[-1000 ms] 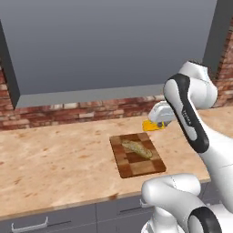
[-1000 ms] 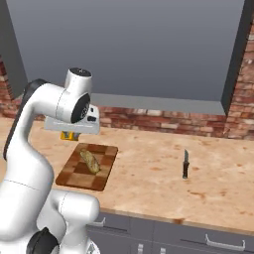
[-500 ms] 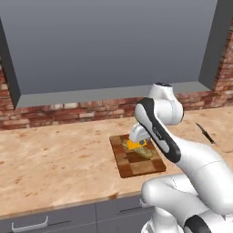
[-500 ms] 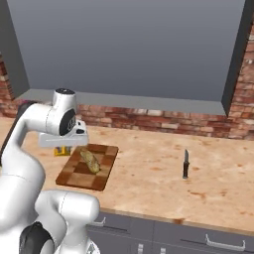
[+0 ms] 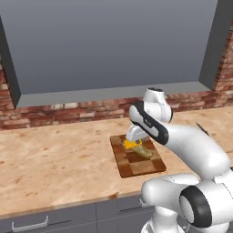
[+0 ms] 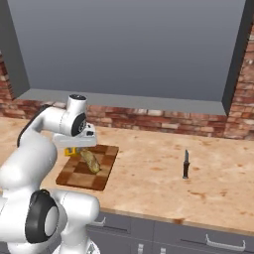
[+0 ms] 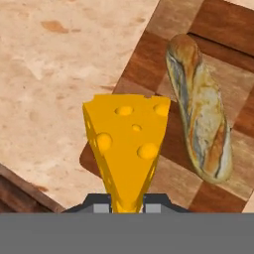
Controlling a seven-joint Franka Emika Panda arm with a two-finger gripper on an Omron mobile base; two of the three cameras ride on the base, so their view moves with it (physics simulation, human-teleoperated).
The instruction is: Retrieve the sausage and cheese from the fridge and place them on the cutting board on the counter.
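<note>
At the bottom of the hand view the claw [image 7: 126, 202] is clamped on the narrow end of the cheese [image 7: 127, 146], a yellow wedge with holes whose broad end points away from the camera. It hangs above the far left corner of the cutting board [image 7: 149, 64], partly over the board and partly over the bare surface [image 7: 59, 59] beside it.

Just beside the wedge on the board lies a long pale loaf [image 7: 201, 109], taking up much of the middle. From the left base view the cheese [image 5: 130, 144] sits right by the loaf's end, so the free room looks to be on the board's left strip.

To set it down well, I would shift the wedge a little further over the board, so that none of it overhangs the edge, and keep it clear of the loaf. Then lower until it rests on the wood before letting go; dropped from height, a wedge could tip or roll off.

Further along the surface, well apart to the right, lies a dark knife [image 6: 185, 163].
</note>
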